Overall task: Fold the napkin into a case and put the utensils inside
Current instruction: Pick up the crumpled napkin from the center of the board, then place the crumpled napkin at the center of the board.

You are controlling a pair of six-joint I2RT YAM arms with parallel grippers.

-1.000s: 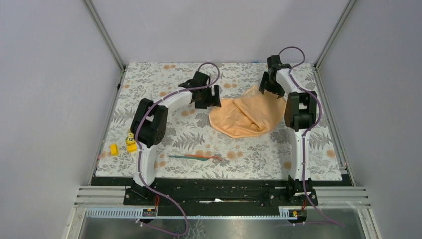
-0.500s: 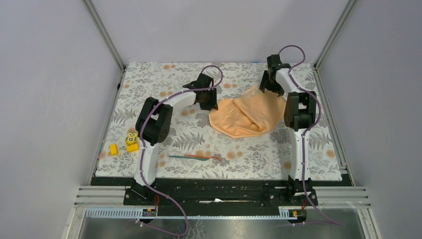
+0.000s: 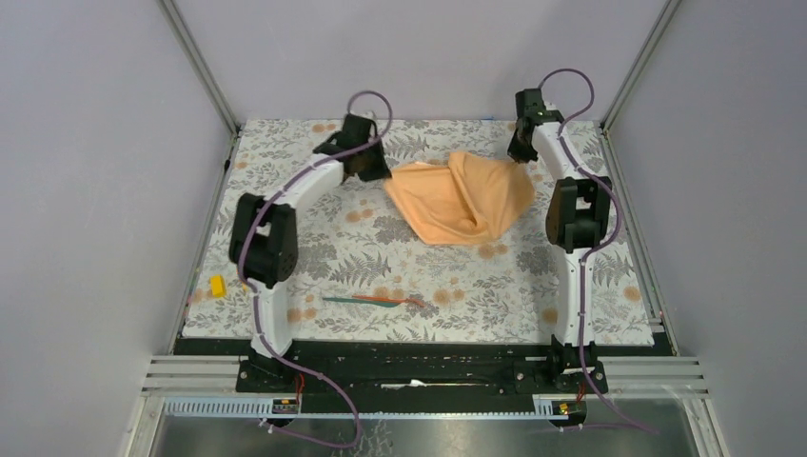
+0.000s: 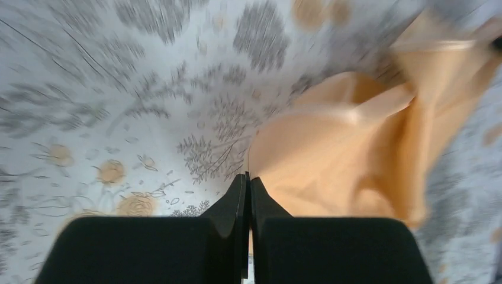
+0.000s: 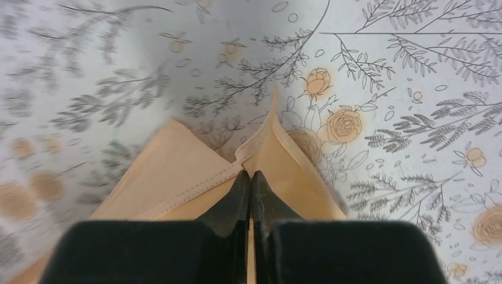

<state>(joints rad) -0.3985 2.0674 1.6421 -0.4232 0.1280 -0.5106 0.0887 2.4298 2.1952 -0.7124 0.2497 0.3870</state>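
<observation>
One napkin [image 3: 462, 200], loose and rumpled and not yet folded into a case, spans the gap between the two sets of jaws. The left jaws are clenched on its edge, and the right jaws are clenched on a hemmed corner. Two utensils [image 3: 371, 300], one teal-green and one orange-red, lie side by side on the surface outside the cloth, well apart from both jaws and toward the arm bases. One yellow block [image 3: 217, 285] sits far from the left jaws, by the floral tablecloth's [image 3: 285, 152] border.
</observation>
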